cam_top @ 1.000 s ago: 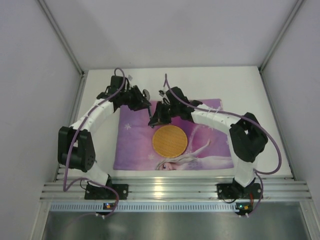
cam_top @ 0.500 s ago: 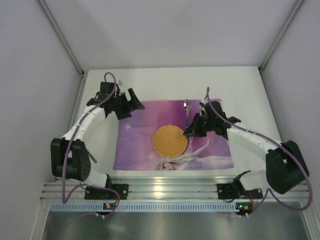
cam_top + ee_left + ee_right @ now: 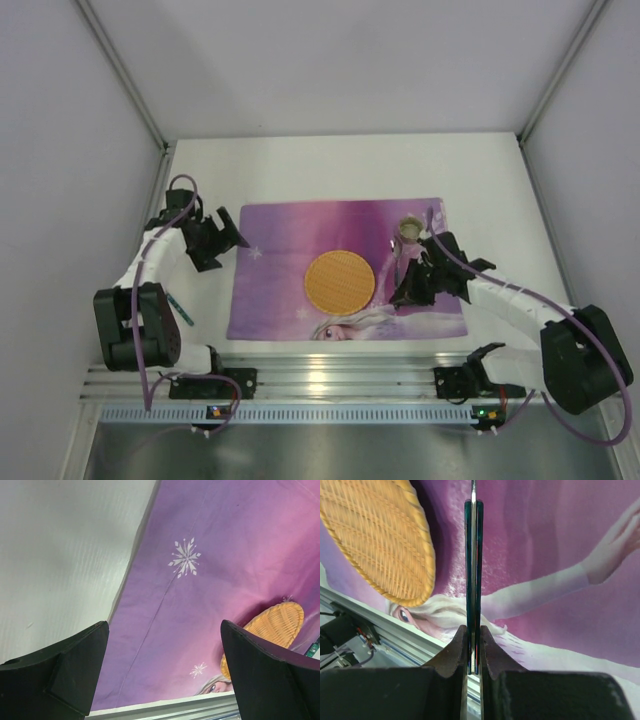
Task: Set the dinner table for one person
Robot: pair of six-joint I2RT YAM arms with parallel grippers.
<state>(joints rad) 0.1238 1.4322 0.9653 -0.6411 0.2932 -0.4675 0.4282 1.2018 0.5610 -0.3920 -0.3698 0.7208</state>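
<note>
The dinner table [image 3: 330, 165] is a white top carrying a purple printed placemat [image 3: 280, 250]. A round orange woven plate [image 3: 339, 280] lies at the mat's middle. My right gripper [image 3: 405, 282] hovers just right of that plate, shut on a utensil [image 3: 407, 227] whose rounded head points away from me. In the right wrist view its thin dark green handle [image 3: 473, 555] stands edge-on, pinched at the right gripper [image 3: 474, 630], with the woven plate [image 3: 375, 535] to the left. My left gripper [image 3: 218, 240] is open and empty at the mat's left edge, its fingers [image 3: 65, 675] wide apart.
A thin green item [image 3: 181, 308] lies on the table beside the left arm's elbow. Grey walls close in the table on three sides. An aluminium rail [image 3: 340, 380] runs along the near edge. The left wrist view shows bare table [image 3: 65, 555] left of the placemat [image 3: 200, 580].
The left gripper has opened and drawn back to the left, off the mat. The right arm has carried the utensil from the mat's back middle to the right of the woven plate.
</note>
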